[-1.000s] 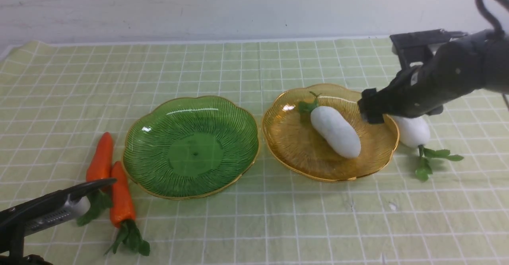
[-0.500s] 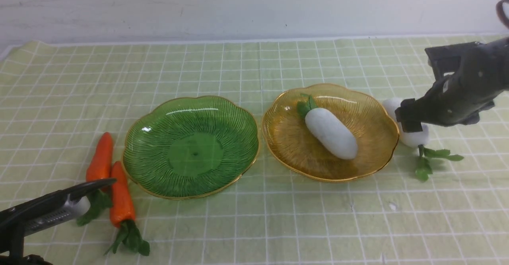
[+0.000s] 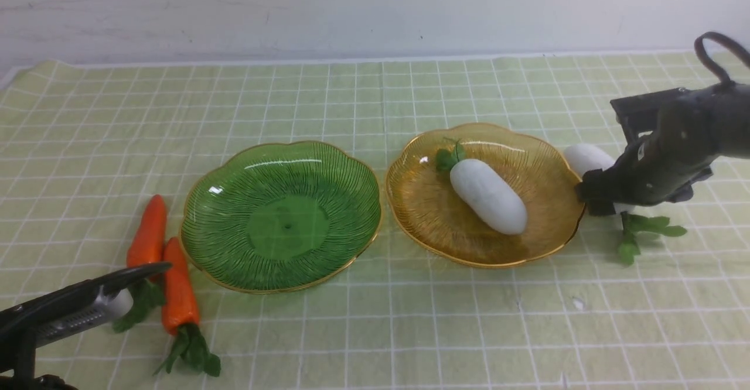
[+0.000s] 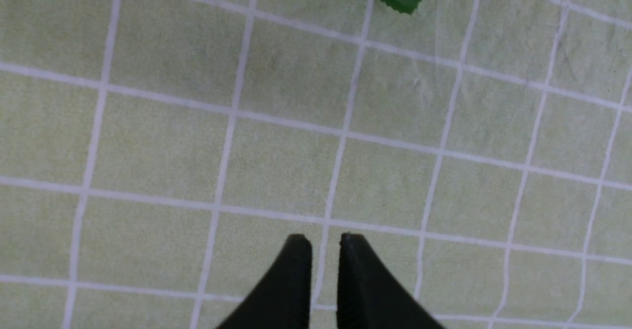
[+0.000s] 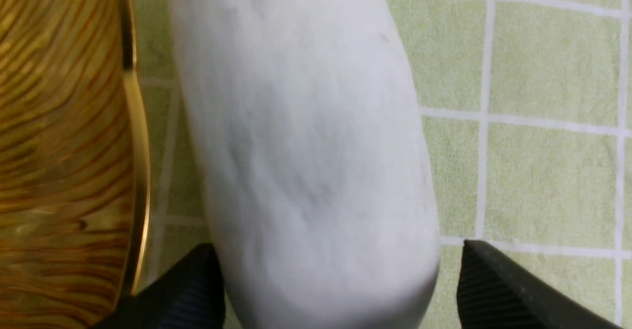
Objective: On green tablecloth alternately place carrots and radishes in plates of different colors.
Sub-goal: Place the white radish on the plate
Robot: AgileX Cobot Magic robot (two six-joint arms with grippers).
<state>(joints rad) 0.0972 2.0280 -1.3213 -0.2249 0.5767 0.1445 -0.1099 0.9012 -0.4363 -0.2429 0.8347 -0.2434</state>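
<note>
My left gripper: the tips (image 4: 324,245) stand a narrow slit apart, with nothing held between them.
Outer carrot: probably light, firm and smooth; I would take it across the thick part near the leaves. This carrot (image 3: 147,233) is orange, tapered, leafy green at one end, lying on the tablecloth (image 3: 351,343).
Inner carrot: likely handles the same way, gripped across its body, clear of the floppy leaves. This carrot (image 3: 179,296) is glossy orange, lying just beside the green plate.
Green plate: probably stiff and slick. The plate (image 3: 287,226) is translucent and ribbed, with a scalloped gold rim.
Amber plate: likely rigid, and easily nudged if I catch its edge. The plate (image 3: 433,226) is ribbed and gold-rimmed.
Radish in the amber plate: probably light, its rounded sides liable to roll. This radish (image 3: 489,197) is plump and white, slanting across the plate, leaves towards the far side.
Outer radish: I judge it light and fairly firm, too fat for a careless bite; best taken squarely across the middle. This radish (image 5: 316,161) is white, faintly mottled, lying on the cloth just beside the amber plate, its leaves (image 3: 647,226) towards my side.
My right gripper: the jaws (image 5: 338,257) are spread wide around the outer radish, not clamped.
</note>
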